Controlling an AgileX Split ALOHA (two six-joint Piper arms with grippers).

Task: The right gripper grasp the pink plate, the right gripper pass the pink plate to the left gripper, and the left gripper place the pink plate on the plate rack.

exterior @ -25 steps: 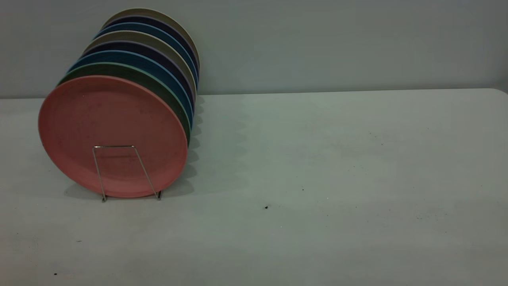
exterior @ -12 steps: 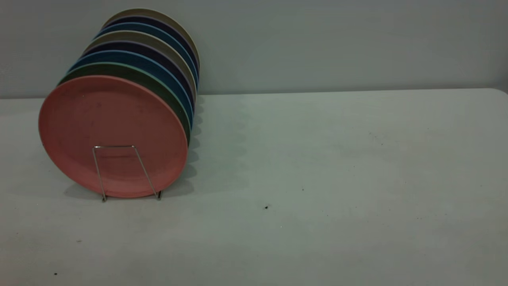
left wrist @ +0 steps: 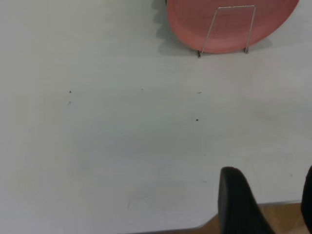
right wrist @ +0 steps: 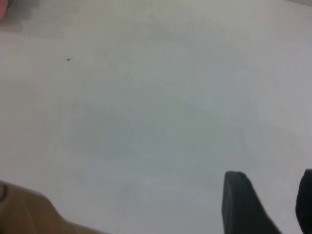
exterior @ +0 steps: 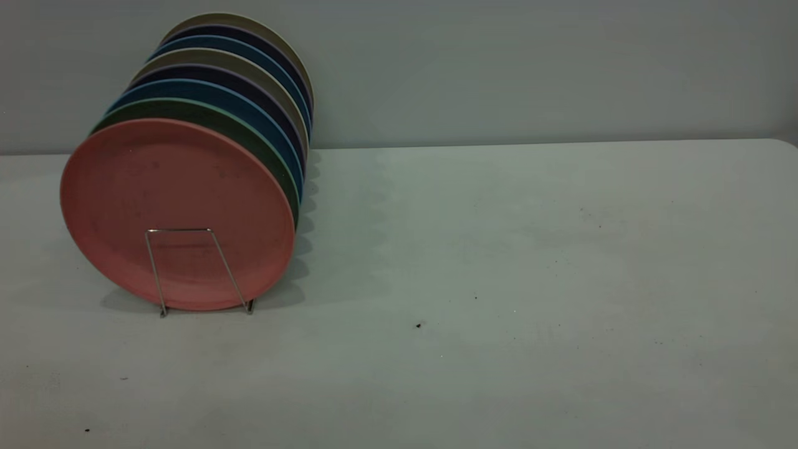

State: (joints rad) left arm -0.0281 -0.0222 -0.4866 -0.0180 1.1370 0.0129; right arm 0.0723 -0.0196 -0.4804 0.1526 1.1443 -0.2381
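The pink plate (exterior: 174, 181) stands upright in the front slot of the plate rack (exterior: 181, 229), at the table's left. In the left wrist view the plate (left wrist: 187, 24) and the rack's wire loop (left wrist: 236, 6) are far off. My left gripper (left wrist: 269, 170) is open and empty, above the table's near edge, well away from the plate. My right gripper (right wrist: 271, 173) is open and empty over bare table. A sliver of pink shows in the right wrist view's corner (right wrist: 2, 7). Neither gripper shows in the exterior view.
Several other plates stand in the rack behind the pink one: a green one (exterior: 206, 112), blue ones (exterior: 212, 90), dark purple and beige. A grey wall (exterior: 499, 62) rises behind the white table (exterior: 499, 249). The table's edge (left wrist: 161, 229) shows over a wooden floor.
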